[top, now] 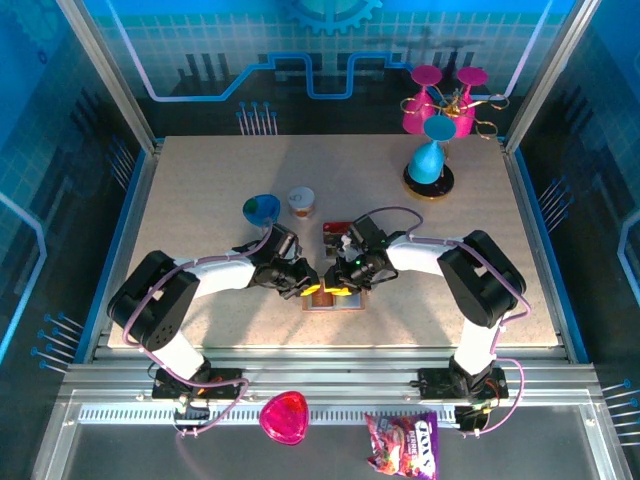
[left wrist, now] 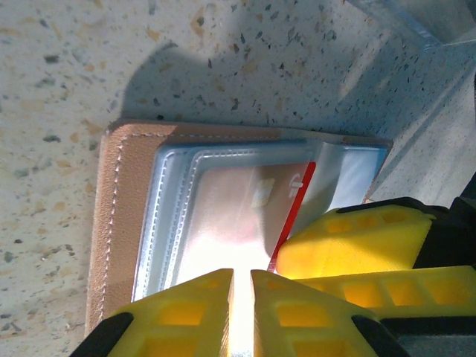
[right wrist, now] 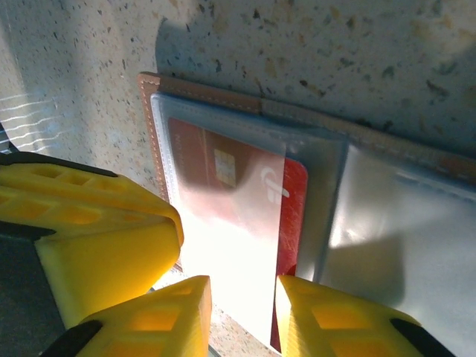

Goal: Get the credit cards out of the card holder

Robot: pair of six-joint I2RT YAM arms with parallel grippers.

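1. Found the left hand (left wrist: 242,282) narrowed to a thin bright slit, fingertips down on the clear sleeve (left wrist: 178,216) of the card holder (left wrist: 111,223). Cannot tell whether anything is pinched.
2. Found the right hand (right wrist: 244,301) at a moderate gap, fingertips straddling the near end of a red credit card (right wrist: 294,186) bearing pale marks. Cannot confirm a grip.
3. Noted a yellow finger (left wrist: 349,238) of the right hand just beside the left hand, at 2 o'clock from it in the left wrist view.
4. Logged the credit card mostly under the sleeve, with a red strip bare along its 3 o'clock side in the right wrist view.
5. Located the card holder lying open and flat on the speckled worktop (top: 200,200), at 6 o'clock from the worktop's middle in the overhead view, between the two hands.
6. Recorded, well apart from the card holder, a teal bowl (top: 262,208) at 11 o'clock, a small cup (top: 301,200) at 12 o'clock, and pink and blue goblets (top: 432,160) at 1 o'clock.
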